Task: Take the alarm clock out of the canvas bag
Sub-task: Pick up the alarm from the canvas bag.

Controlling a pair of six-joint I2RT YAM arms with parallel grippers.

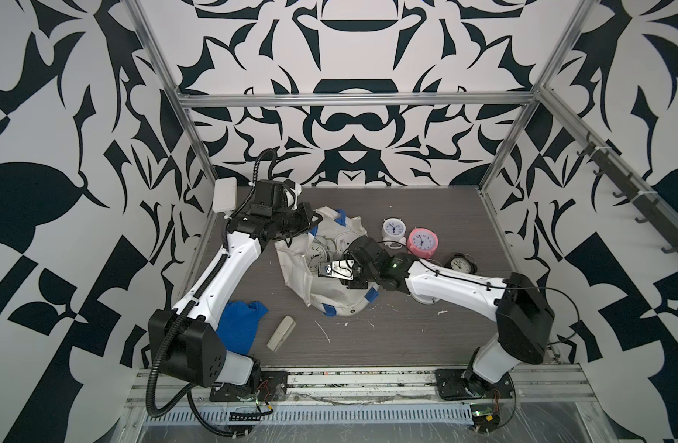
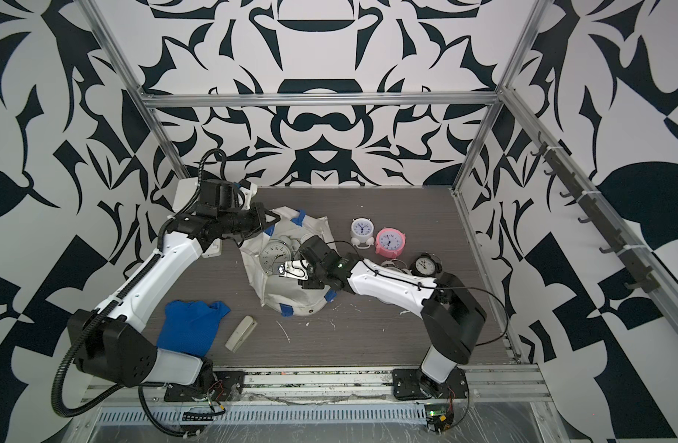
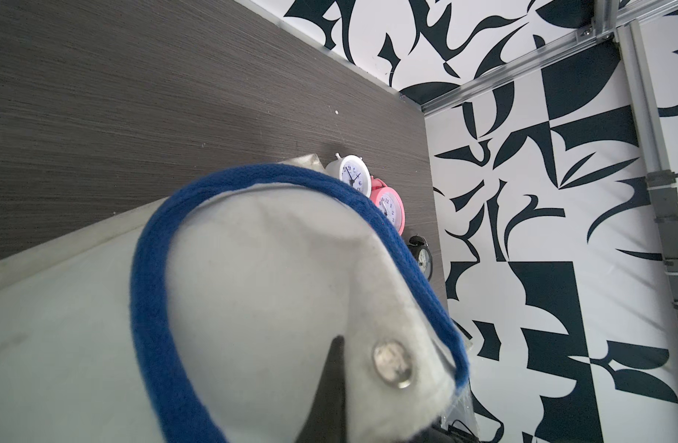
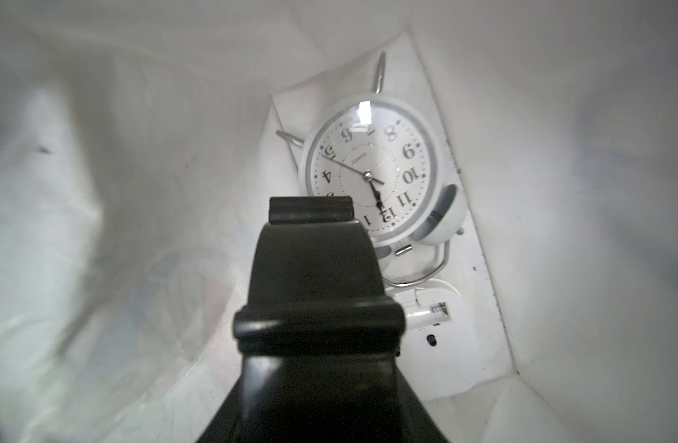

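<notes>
Evidently the task is only partly done. In both top views the canvas bag point(image 1: 329, 295) is seen lying on the table point(image 1: 406, 337), its mouth held up at the far rim by the left gripper point(image 1: 315, 221). The alarm clock point(image 1: 315, 256) is seen inside, face up. The right gripper point(image 1: 322, 268) is placed in the mouth just beside the clock, but how wide its jaws stand cannot be told there. A white clock point(image 1: 391, 229), a pink clock point(image 1: 422, 242) and a black clock point(image 1: 460, 264) are stood outside the bag.

In the left wrist view the left jaws are shown clamped on the rim beside a metal snap point(image 3: 393, 364). The blue handle point(image 3: 157, 287) is looped around, and the bag's interior is hidden.

In the right wrist view the interior is shown up close. A white plastic item point(image 4: 441, 337) lies just beside the clock's handle. One black finger point(image 4: 310, 214) is set before the dial's edge; its partner is not shown, so no grip can be confirmed. Grasping, lifting out and setting down are judged to be left.
</notes>
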